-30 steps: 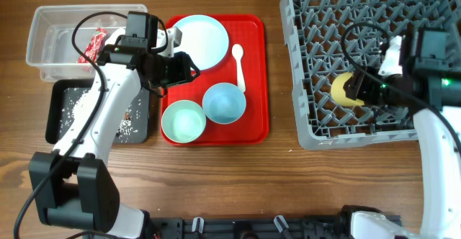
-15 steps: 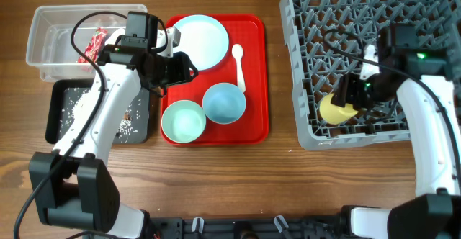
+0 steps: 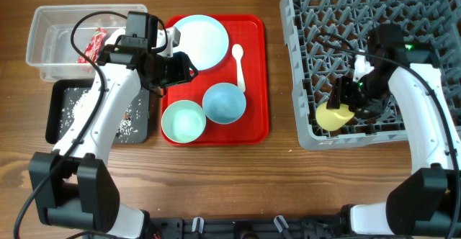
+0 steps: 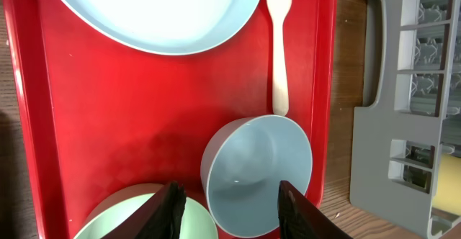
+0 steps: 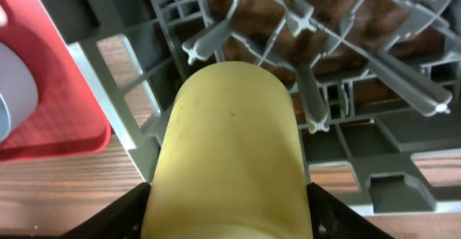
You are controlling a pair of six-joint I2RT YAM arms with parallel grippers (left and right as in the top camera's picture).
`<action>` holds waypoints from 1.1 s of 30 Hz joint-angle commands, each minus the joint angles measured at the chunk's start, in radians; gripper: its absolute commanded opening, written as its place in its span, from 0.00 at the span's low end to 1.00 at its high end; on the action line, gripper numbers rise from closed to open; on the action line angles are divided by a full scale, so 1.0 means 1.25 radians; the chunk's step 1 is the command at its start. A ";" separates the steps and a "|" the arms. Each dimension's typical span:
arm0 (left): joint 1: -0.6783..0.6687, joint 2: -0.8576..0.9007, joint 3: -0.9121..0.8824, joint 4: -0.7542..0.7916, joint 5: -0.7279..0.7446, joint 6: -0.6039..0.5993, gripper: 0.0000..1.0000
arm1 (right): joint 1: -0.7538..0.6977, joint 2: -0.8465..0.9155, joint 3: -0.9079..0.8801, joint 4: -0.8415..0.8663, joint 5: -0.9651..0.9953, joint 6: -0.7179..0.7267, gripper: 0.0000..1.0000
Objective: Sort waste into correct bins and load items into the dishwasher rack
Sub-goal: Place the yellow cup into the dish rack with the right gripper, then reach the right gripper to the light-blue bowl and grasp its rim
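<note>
My left claw (image 4: pixel 227 196) is hanging spread and empty over the red plastic tray (image 4: pixel 108 124), pale blue bowl (image 4: pixel 259 170) just ahead. My right claw (image 5: pixel 227 214) is clamping the yellow plastic cup (image 5: pixel 227 138), long axis running straight out from me, low in the grey dishwasher rack (image 3: pixel 306 73)'s near-left corner.

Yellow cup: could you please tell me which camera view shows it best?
The right wrist view: the cup fills the frame, held in the right hand over the rack. Overhead shows it small, partly hidden by that hand. The left wrist view does not clearly show it.
</note>
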 commanded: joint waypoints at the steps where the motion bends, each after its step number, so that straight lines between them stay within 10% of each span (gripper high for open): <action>1: 0.001 -0.015 0.011 -0.001 -0.008 0.008 0.44 | 0.005 0.007 0.007 0.028 -0.014 -0.011 0.72; 18: 0.070 -0.065 0.076 -0.013 -0.010 0.007 0.54 | 0.117 0.007 0.259 0.085 -0.103 -0.022 0.76; 33: 0.323 -0.206 0.089 -0.056 -0.010 0.007 1.00 | 0.437 0.254 0.259 0.255 -0.074 0.077 0.69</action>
